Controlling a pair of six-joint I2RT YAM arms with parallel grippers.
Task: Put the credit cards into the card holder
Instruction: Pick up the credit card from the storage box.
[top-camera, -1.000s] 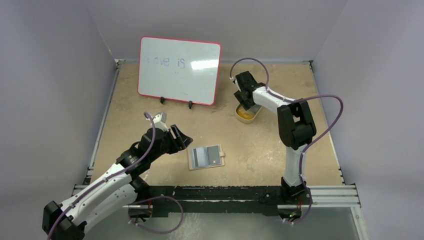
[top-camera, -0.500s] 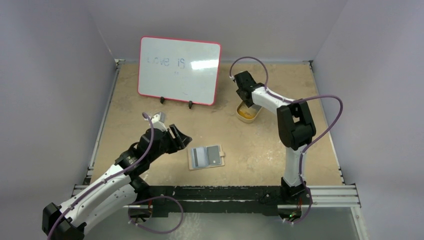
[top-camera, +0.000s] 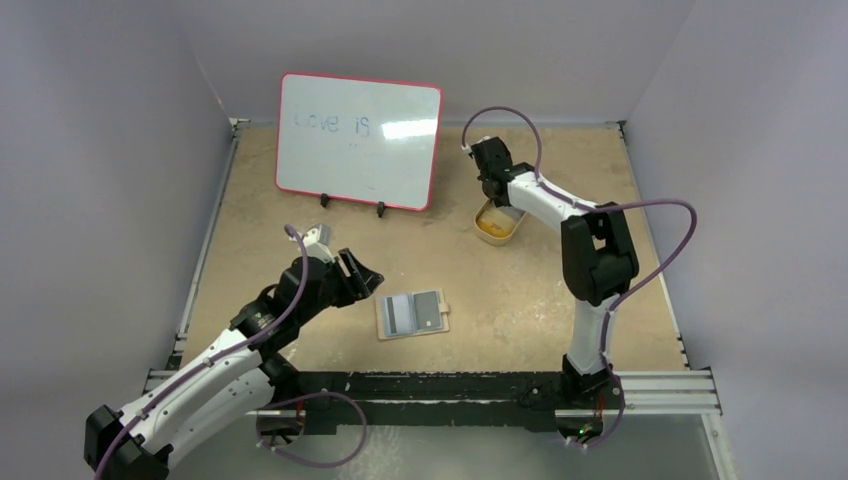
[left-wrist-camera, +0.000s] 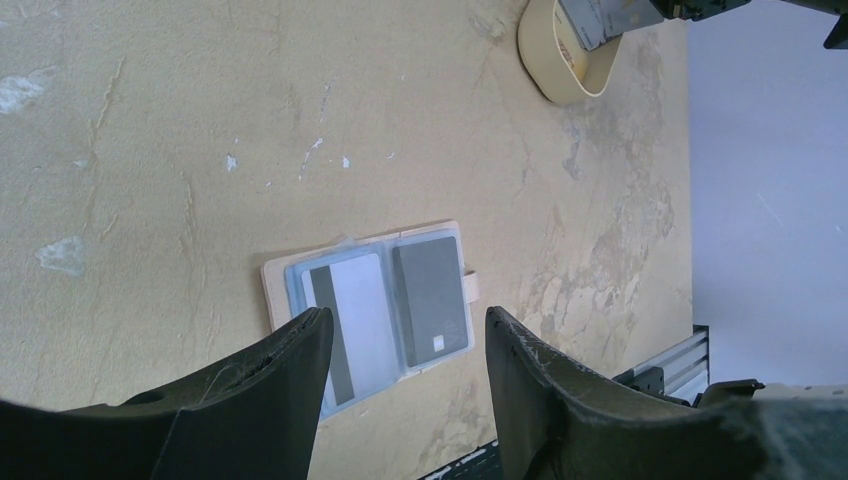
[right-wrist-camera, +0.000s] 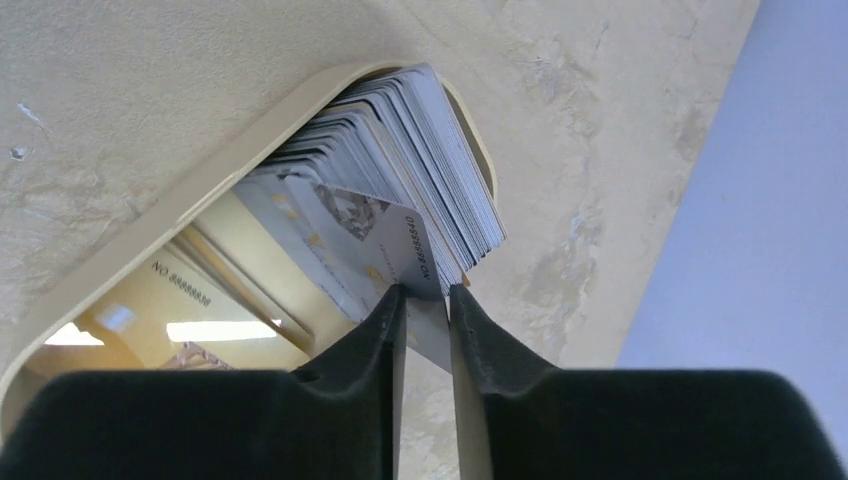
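The card holder (top-camera: 412, 315) (left-wrist-camera: 300, 275) lies open and flat on the table, with a light striped card (left-wrist-camera: 355, 315) in its left pocket and a dark grey card (left-wrist-camera: 430, 300) in its right. My left gripper (top-camera: 366, 281) (left-wrist-camera: 407, 316) hovers open just left of it, holding nothing. At the back right, a stack of credit cards (right-wrist-camera: 420, 160) (left-wrist-camera: 600, 20) stands on edge in the tan oval dish (top-camera: 497, 231) (right-wrist-camera: 200, 200). My right gripper (top-camera: 494, 200) (right-wrist-camera: 425, 290) reaches down into the dish, shut on the corner of one printed credit card (right-wrist-camera: 400, 245).
A red-rimmed whiteboard (top-camera: 358, 140) stands on its feet at the back left. The black rail (top-camera: 450, 385) runs along the table's near edge. Grey walls close in the sides and back.
My right gripper's jaws have closed from wide open onto a card in the dish, and its wrist has shifted slightly toward the back. The left arm has not moved.
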